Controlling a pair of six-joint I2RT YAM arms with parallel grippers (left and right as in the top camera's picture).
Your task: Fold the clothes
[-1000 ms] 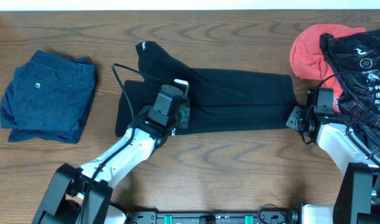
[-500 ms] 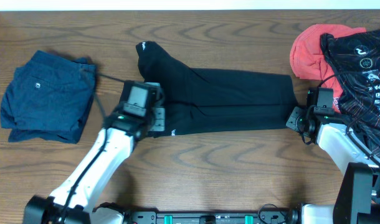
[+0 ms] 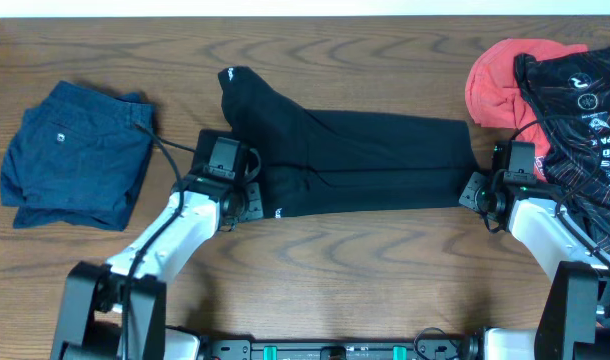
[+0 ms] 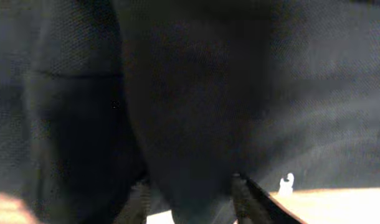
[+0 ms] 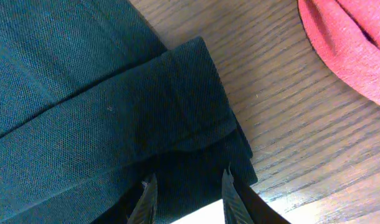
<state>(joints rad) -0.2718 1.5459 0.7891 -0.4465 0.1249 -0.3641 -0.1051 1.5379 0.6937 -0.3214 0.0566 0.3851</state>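
Jaws both are part open at the trousers (image 3: 375, 160), left at waist, right at hem, likely about to grip them for folding.

Both arms wear white shells over the long links, with black joints between. On the left arm (image 3: 175, 235) a boxy black wrist block sits just behind the left jaws, and a thin black cable (image 3: 170, 155) loops out from it. The right arm (image 3: 535, 225) has a like black block behind the right jaws, with a black cable (image 3: 530, 128) arching over it. The right fingers (image 5: 149, 198) are dark, slim and tapering. The left fingers (image 4: 247, 194) show only dimly.
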